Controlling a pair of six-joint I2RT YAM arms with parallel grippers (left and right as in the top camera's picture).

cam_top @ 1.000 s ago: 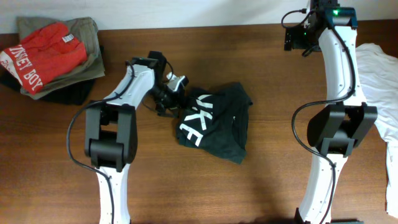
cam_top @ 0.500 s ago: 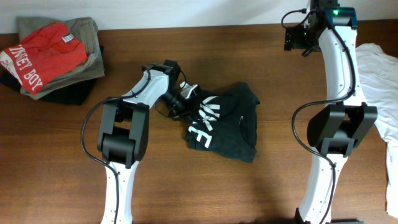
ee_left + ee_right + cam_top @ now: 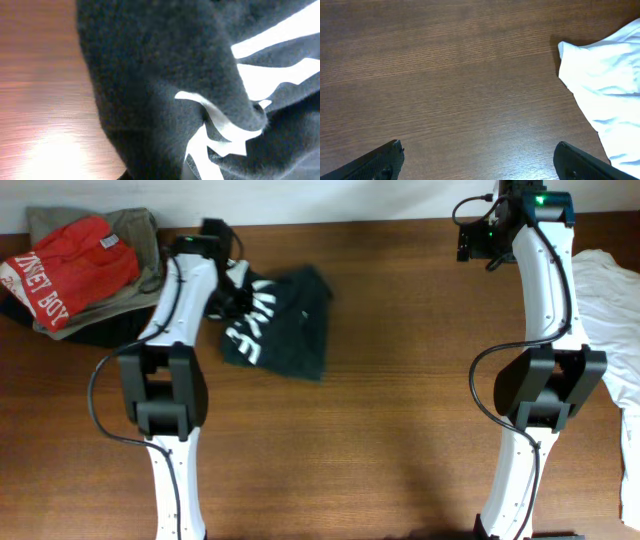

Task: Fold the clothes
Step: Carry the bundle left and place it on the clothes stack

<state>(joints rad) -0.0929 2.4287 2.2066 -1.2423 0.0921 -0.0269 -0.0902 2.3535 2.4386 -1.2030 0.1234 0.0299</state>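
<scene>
The clothes, a crumpled black T-shirt (image 3: 285,330) with white lettering, lie on the wooden table left of centre. My left gripper (image 3: 233,295) is at the shirt's left edge and shut on a bunch of its fabric. In the left wrist view the black T-shirt (image 3: 150,75) with white letter strokes fills most of the frame, with bare wood at the left, and hides the fingers. My right gripper (image 3: 488,242) hangs at the far right back of the table, well away from the shirt. In the right wrist view that gripper (image 3: 479,146) is open over bare wood, nothing between its fingers.
A pile of folded garments sits at the back left corner, a red one (image 3: 65,268) on an olive one (image 3: 135,230), close to my left arm. A white cloth (image 3: 610,310) lies at the right edge and shows as a white cloth (image 3: 605,70) beside my right gripper.
My left gripper shut on the T-shirt's edge and dragged the shirt from the table's middle toward the back left, near the pile. The right arm has not moved.
</scene>
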